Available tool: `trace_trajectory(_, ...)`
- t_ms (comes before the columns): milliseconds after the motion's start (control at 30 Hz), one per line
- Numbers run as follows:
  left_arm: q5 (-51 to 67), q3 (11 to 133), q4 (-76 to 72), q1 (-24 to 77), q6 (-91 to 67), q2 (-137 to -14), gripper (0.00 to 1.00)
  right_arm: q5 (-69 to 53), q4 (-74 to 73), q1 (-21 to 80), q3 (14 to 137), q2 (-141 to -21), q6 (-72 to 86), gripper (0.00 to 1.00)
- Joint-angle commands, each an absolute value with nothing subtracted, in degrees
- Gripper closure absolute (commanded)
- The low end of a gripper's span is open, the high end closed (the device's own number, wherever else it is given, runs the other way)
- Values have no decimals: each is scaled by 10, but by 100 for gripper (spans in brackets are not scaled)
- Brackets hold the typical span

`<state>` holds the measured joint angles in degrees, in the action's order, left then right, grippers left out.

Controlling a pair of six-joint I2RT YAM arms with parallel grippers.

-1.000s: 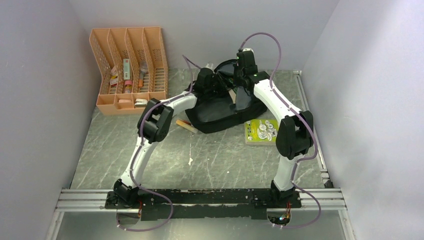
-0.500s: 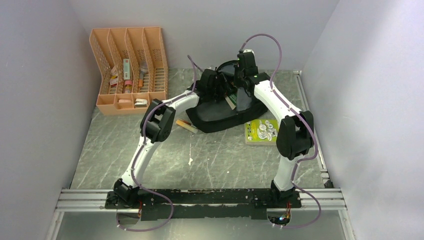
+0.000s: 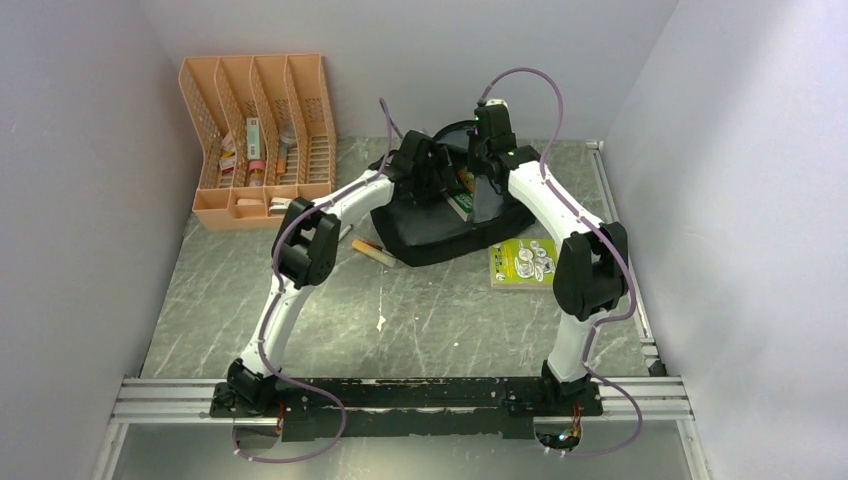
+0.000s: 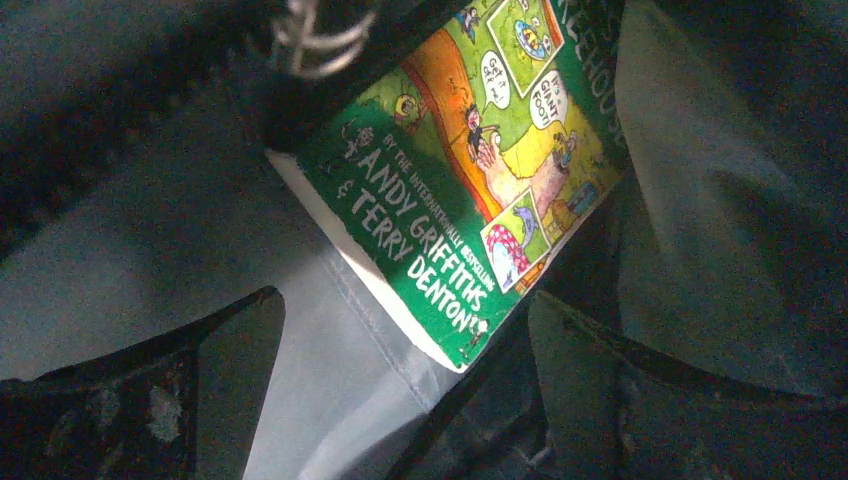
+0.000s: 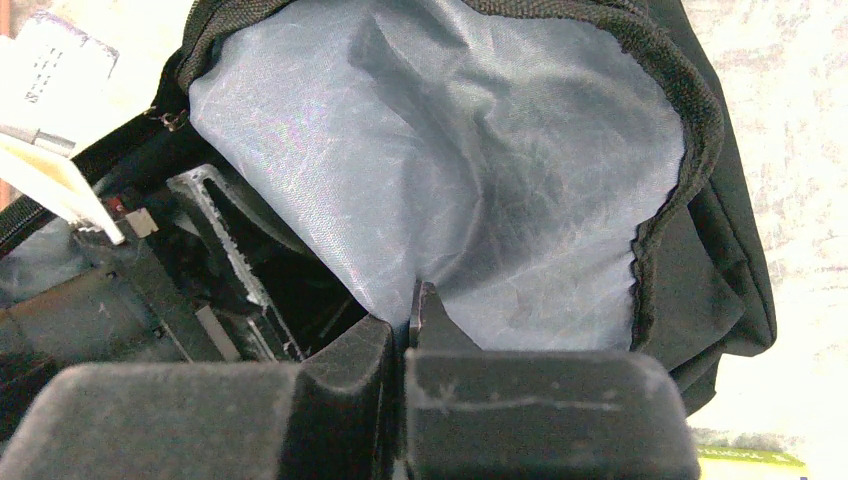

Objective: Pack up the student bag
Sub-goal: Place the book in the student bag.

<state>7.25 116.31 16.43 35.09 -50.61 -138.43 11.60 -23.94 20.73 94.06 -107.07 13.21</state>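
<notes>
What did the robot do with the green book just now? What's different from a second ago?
The left tool opened and let go of the green book, which now lies inside the student bag; the left arm shifted only slightly. The right tool stayed shut on the bag's grey lining, holding it open. The orange organiser and the yellow-green booklet did not move.

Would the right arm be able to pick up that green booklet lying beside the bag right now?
Probably not yet: the right gripper is shut on the student bag lining, holding it open. The green booklet lies uncovered nearby.
</notes>
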Motion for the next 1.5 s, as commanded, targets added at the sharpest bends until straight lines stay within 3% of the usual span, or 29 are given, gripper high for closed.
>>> trace_trajectory(0, 72, 1146, 194, 346, -483, -1337, 6, 119, -219, 209, 935, -1035, 134, 100)
trace_trajectory(200, 102, 1097, 158, 351, -501, -1307, 18, 116, -219, 210, 932, -1031, 133, 100)
trace_trajectory(433, 113, 1094, 114, 356, -524, -1312, 39, 103, -222, 210, 931, -1027, 140, 100)
trace_trajectory(767, 135, 1152, 75, 358, -556, -1382, 50, 91, -226, 213, 932, -1028, 144, 100)
trace_trajectory(1033, 138, 1162, 64, 369, -554, -1393, 47, 100, -225, 213, 928, -1025, 138, 100)
trace_trajectory(1467, 66, 1016, 44, 368, -530, -1260, 34, 102, -216, 213, 916, -1026, 138, 100)
